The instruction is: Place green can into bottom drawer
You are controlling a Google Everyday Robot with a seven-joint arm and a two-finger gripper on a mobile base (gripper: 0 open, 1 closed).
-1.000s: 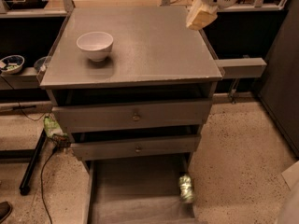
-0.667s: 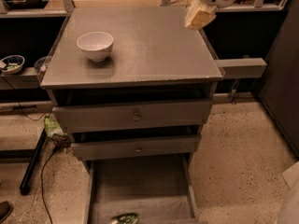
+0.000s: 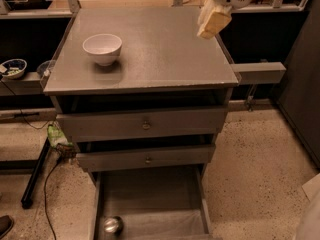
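Observation:
The green can (image 3: 113,225) stands on end in the bottom drawer (image 3: 150,194), near the drawer's front left corner, with a shiny silver end facing up toward the camera. The bottom drawer is pulled out at floor level under the cabinet. My gripper (image 3: 214,23) hangs high above the back right corner of the cabinet top, far from the can, with its pale yellow fingers pointing down and nothing in them.
A white bowl (image 3: 102,48) stands on the grey cabinet top (image 3: 165,54) at the left. Two shallower knobbed drawers (image 3: 145,125) sit slightly open above the bottom drawer. A cable and black stand leg (image 3: 35,176) lie on the floor at the left.
The can has rolled from the drawer's front right corner across to the front left and now shows its silver end. The gripper has stayed in place.

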